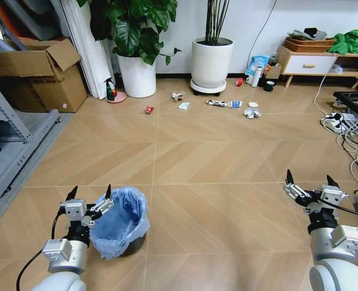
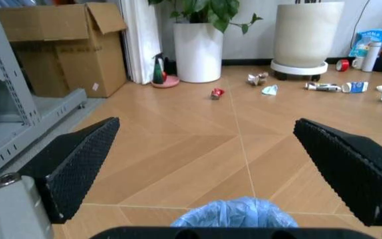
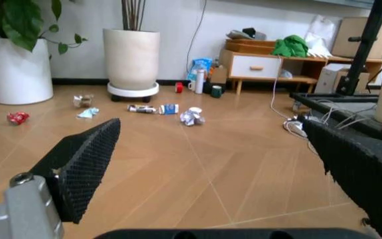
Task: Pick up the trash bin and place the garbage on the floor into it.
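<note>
Wood floor ahead: left gripper (image 1: 89,195) gapes empty just beside the bin (image 1: 123,221), not yet turned to its rim; right gripper (image 1: 308,180) open, idle; garbage (image 1: 224,103) lies well beyond both

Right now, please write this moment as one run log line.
left gripper: open, by trash bin | right gripper: open, idle | garbage: on floor by planters
</note>
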